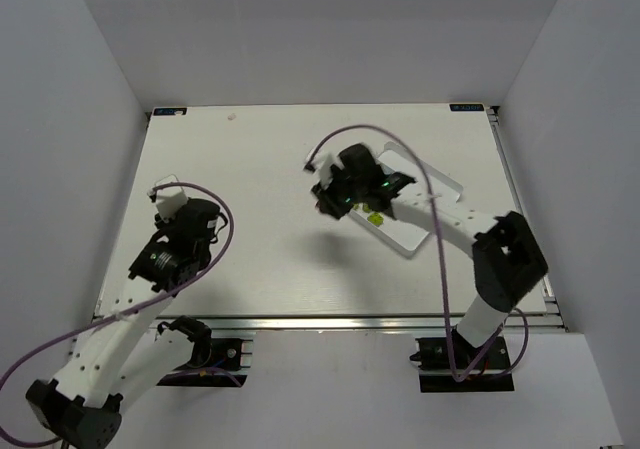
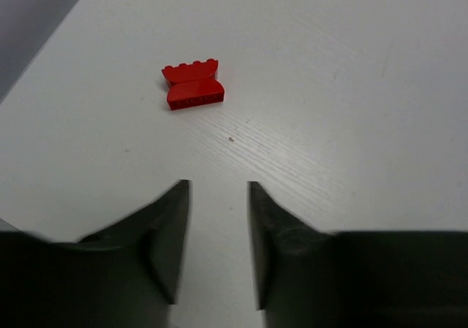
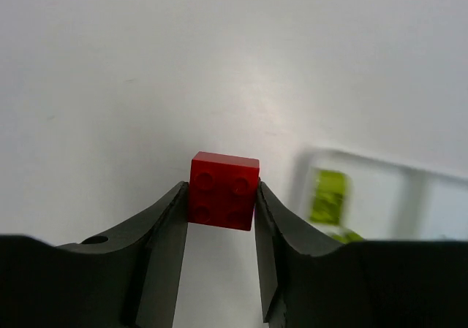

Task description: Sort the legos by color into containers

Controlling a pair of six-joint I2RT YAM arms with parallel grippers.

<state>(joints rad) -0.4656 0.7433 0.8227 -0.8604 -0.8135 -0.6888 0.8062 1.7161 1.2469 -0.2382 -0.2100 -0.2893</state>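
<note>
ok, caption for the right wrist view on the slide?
Right tool gripping a red brick; white tray holding a green brick at right.

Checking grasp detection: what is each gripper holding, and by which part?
Right gripper pinches the red lego by two opposite sides; left gripper holds nothing.

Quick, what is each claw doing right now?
Left gripper: jaws apart, empty; loose red brick lies ahead.
Right gripper: closed on a square red brick.
</note>
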